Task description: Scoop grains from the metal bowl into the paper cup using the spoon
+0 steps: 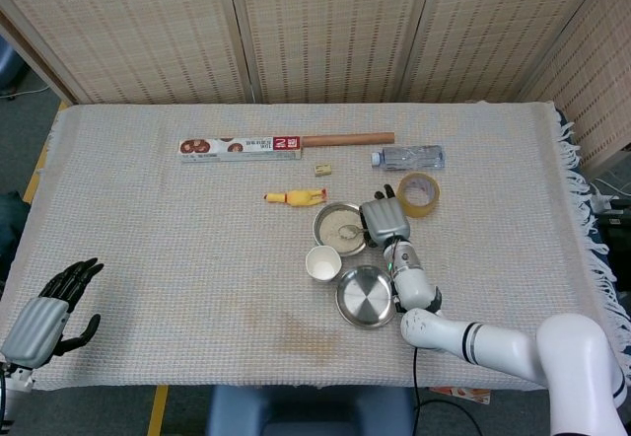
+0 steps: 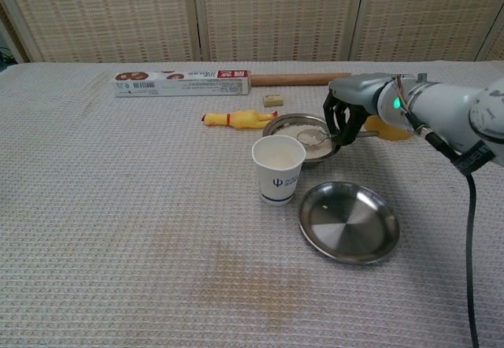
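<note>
Now — spoon [image 2: 315,136] lies left-right, scoop end left in metal bowl [image 2: 285,124] | right hand [image 2: 356,109] fingers pinching handle

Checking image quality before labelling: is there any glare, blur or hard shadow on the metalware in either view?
Chest view: sharp, with soft reflections on the empty round steel plate, no blown-out glare. Head view: even light, only faint shadows, but the steel grain bowl and white paper cup are small, so detail is coarse.

Far beyond the fingertips lie a long foil-wrap box [image 1: 240,147] and a wooden rolling pin [image 1: 347,139] end to end. Closer sit a yellow rubber chicken [image 1: 295,197], small eraser [image 1: 321,170], water bottle [image 1: 408,157], tape roll [image 1: 417,193]; an empty steel plate [image 1: 362,296] lies nearest.
</note>
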`<move>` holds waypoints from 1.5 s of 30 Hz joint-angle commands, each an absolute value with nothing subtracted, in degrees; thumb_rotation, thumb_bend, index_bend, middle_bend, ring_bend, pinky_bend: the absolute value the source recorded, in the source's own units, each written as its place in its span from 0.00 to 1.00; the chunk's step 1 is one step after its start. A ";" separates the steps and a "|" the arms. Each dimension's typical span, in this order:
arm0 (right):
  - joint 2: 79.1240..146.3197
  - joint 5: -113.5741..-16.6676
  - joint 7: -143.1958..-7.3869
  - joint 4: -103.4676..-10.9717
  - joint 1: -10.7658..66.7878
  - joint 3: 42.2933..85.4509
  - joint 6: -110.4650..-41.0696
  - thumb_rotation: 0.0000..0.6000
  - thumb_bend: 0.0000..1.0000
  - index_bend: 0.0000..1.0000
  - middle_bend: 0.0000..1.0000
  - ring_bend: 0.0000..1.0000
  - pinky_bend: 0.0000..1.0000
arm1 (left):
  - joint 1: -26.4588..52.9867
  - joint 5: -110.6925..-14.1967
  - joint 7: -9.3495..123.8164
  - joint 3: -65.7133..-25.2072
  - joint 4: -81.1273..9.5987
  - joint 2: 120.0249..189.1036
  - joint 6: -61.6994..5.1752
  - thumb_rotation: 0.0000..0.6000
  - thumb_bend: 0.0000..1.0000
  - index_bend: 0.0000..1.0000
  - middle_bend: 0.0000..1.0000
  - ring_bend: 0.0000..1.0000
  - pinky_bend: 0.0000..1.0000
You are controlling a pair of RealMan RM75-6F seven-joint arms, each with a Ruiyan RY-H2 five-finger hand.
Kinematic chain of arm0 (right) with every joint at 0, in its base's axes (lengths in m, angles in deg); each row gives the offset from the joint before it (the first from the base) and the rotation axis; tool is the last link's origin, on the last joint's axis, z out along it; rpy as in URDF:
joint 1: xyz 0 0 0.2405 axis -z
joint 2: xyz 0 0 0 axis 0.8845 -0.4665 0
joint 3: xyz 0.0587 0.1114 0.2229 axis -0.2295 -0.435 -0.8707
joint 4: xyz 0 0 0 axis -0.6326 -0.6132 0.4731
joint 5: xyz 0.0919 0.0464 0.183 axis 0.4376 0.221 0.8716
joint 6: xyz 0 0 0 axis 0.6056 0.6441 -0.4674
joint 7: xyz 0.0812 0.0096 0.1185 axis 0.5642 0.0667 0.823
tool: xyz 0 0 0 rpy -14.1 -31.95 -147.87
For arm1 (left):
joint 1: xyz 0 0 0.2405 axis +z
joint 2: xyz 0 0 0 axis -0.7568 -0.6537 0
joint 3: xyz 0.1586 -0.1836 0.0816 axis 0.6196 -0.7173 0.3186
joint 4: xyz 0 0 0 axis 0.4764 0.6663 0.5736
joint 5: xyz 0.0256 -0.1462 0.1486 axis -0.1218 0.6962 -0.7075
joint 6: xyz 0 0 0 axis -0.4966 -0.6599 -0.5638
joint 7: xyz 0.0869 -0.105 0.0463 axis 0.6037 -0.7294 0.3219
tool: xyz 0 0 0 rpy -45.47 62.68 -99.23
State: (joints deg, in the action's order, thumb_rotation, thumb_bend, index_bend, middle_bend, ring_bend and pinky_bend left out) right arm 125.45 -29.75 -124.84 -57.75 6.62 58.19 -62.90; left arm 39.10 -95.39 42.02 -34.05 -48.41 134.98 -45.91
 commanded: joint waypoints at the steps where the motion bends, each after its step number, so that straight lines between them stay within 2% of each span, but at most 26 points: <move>1: 124.18 -30.26 -124.46 -59.46 6.69 58.76 -63.86 1.00 0.35 0.82 0.56 0.14 0.05 | 38.95 -95.26 41.87 -34.07 -48.32 134.98 -45.59 1.00 0.47 0.00 0.00 0.00 0.13; 13: 116.12 -33.13 -119.65 -73.80 7.91 57.63 -67.59 1.00 0.35 0.81 0.56 0.14 0.05 | 39.04 -95.27 43.04 -34.04 -48.82 135.14 -45.63 1.00 0.47 0.00 0.00 0.00 0.13; 20: 113.64 -32.46 -120.01 -81.08 6.88 58.75 -68.47 1.00 0.35 0.81 0.56 0.14 0.05 | 39.05 -95.64 43.54 -33.78 -49.07 135.19 -45.53 1.00 0.47 0.00 0.00 0.00 0.13; 27: 115.22 -32.88 -124.80 -83.31 4.29 62.27 -71.34 1.00 0.35 0.81 0.56 0.14 0.05 | 39.22 -95.98 43.18 -33.75 -49.21 134.93 -46.18 1.00 0.47 0.00 0.00 0.00 0.13; 33: 118.49 -34.19 -134.64 -82.86 1.40 66.70 -77.48 1.00 0.35 0.81 0.56 0.14 0.05 | 39.33 -96.53 42.53 -33.60 -49.21 134.66 -46.71 1.00 0.47 0.00 0.00 0.00 0.13; 45: 123.62 -37.70 -155.87 -80.82 -2.94 72.62 -88.78 1.00 0.35 0.79 0.56 0.14 0.05 | 39.24 -96.74 41.65 -33.50 -49.05 134.47 -46.75 1.00 0.47 0.00 0.00 0.00 0.13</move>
State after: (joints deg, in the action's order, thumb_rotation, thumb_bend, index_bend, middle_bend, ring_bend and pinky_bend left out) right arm 122.10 -36.37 -152.83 -81.58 -1.82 70.99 -86.60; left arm 39.24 -96.75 41.65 -33.50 -49.05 134.47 -46.75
